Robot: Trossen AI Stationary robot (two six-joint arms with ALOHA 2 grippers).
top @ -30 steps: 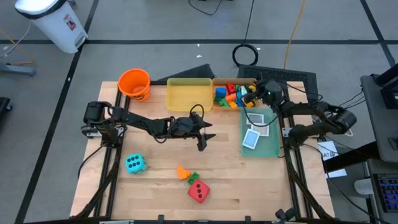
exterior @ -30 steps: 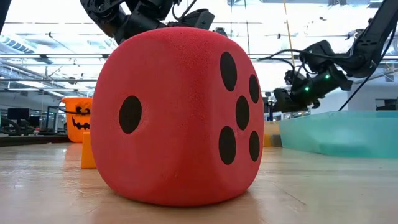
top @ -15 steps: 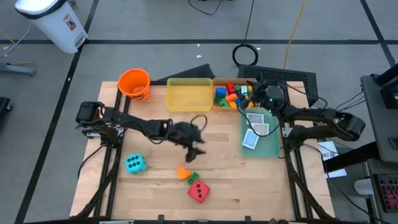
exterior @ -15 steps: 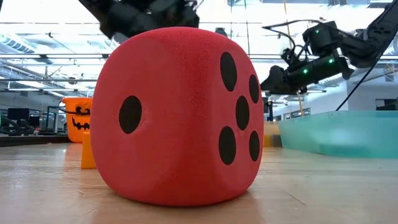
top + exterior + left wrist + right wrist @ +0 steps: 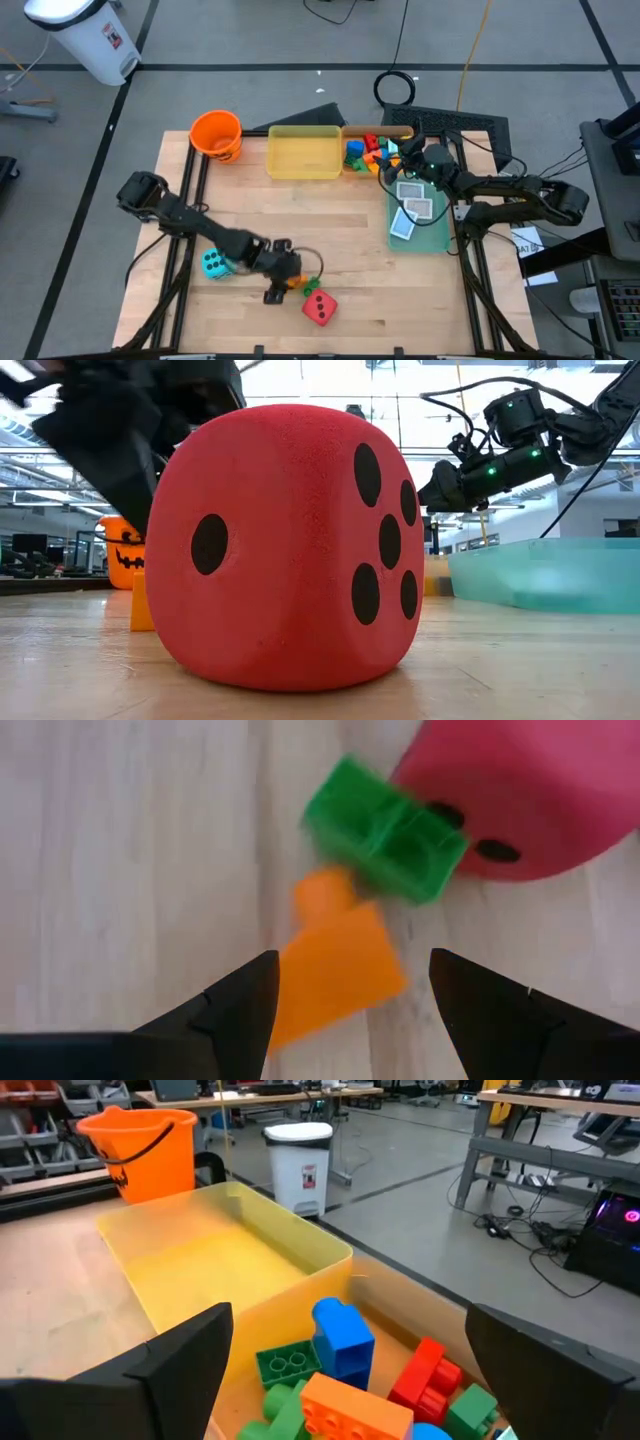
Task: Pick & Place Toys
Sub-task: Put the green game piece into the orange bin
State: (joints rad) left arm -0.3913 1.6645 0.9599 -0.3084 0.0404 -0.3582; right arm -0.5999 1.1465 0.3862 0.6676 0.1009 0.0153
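Left gripper (image 5: 350,995): fingers wide apart, low over the orange brick (image 5: 335,955) near the table's front edge, holding nothing.
Orange brick: touching the green brick (image 5: 385,828), which lies against the red die (image 5: 319,306).
Cyan die (image 5: 214,263): front-left, beside the left arm.
Right gripper (image 5: 398,168): open and empty, above the brick pile (image 5: 372,152) at the back edge.
Cards (image 5: 410,207): in the green tray (image 5: 441,235), right side.

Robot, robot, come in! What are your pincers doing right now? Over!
Left pincer open over orange brick. Green brick and red die crowd it. Right pincer open above brick pile.
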